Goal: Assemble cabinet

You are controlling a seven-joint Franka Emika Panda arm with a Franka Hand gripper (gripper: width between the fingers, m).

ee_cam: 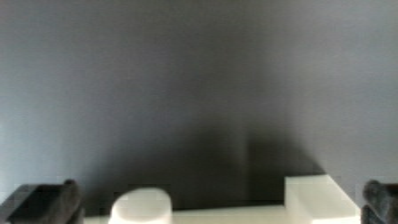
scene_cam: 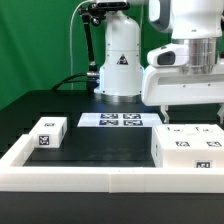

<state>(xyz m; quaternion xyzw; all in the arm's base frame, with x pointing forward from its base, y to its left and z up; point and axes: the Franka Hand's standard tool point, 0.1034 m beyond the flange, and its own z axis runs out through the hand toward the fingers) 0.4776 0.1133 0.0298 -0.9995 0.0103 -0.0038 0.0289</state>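
My gripper (scene_cam: 187,110) hangs just behind the large white cabinet body (scene_cam: 190,147) at the exterior view's right. In the wrist view the gripper (ee_cam: 210,205) is open. Its dark fingertips (ee_cam: 39,204) stand far apart at the picture's two lower corners. Between them lie white cabinet parts: a rounded piece (ee_cam: 143,207) and a square block (ee_cam: 329,197). I cannot tell whether the fingers touch them. A small white box-shaped part (scene_cam: 48,133) with a marker tag lies on the black table at the exterior view's left.
The marker board (scene_cam: 112,120) lies flat at the table's middle back. A white raised border (scene_cam: 70,178) runs along the front and left of the work area. The robot's base (scene_cam: 120,65) stands behind the board.
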